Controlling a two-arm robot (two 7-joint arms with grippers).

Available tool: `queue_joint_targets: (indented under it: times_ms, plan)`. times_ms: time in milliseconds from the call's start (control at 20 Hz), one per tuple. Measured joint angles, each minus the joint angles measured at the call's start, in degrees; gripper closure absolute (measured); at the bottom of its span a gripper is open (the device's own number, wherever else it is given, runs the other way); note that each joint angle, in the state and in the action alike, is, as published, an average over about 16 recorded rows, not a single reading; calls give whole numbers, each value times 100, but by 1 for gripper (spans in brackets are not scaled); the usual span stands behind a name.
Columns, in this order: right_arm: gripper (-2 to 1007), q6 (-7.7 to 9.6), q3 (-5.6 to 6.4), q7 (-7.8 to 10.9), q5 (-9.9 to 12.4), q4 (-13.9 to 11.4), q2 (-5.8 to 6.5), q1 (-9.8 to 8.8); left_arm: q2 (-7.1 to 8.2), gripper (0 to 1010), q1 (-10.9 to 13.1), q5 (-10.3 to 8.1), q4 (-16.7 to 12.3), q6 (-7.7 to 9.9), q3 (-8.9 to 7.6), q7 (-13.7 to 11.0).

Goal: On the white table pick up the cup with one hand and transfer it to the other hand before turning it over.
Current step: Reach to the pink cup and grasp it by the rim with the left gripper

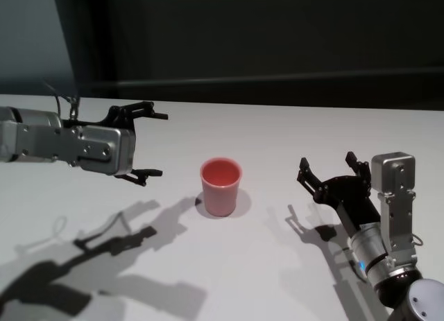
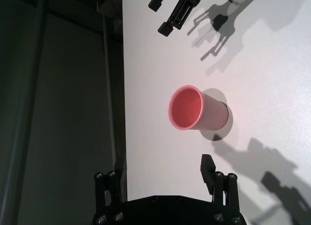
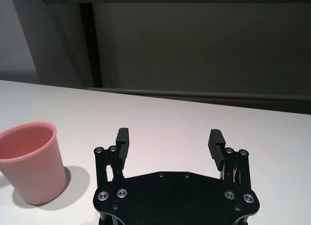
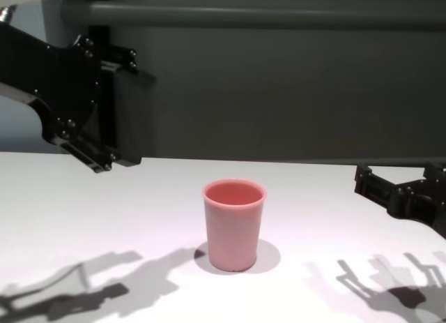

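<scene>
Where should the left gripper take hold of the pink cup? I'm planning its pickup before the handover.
Probably around the upper side wall of the cup, coming in level from the robot's left. It stands upright, mouth up, on the white table, and the left gripper is open, pointing toward it. The tapered wall widens toward the rim, which should resist slipping.

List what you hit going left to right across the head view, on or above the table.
left gripper, open, above the white table → the cup, upright → right gripper, open
</scene>
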Motion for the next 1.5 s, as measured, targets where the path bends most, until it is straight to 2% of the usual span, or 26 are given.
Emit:
queue_joint_targets:
  times_ms: [300, 550, 800, 1150, 1500]
  plan:
    - [3, 0, 0, 0, 0, 0, 0, 0, -91, 9, -663, 38, 259, -282, 494, -745]
    - [3, 0, 0, 0, 0, 0, 0, 0, -265, 9, -1161, 96, 493, -454, 883, -1284]
    - [3, 0, 0, 0, 0, 0, 0, 0, -460, 9, -1574, 204, 714, -573, 1246, -1682]
    - [3, 0, 0, 0, 0, 0, 0, 0, -704, 9, -1964, 389, 944, -686, 1640, -1982]
    - [3, 0, 0, 0, 0, 0, 0, 0, -901, 9, -2201, 552, 1082, -800, 1924, -2085]
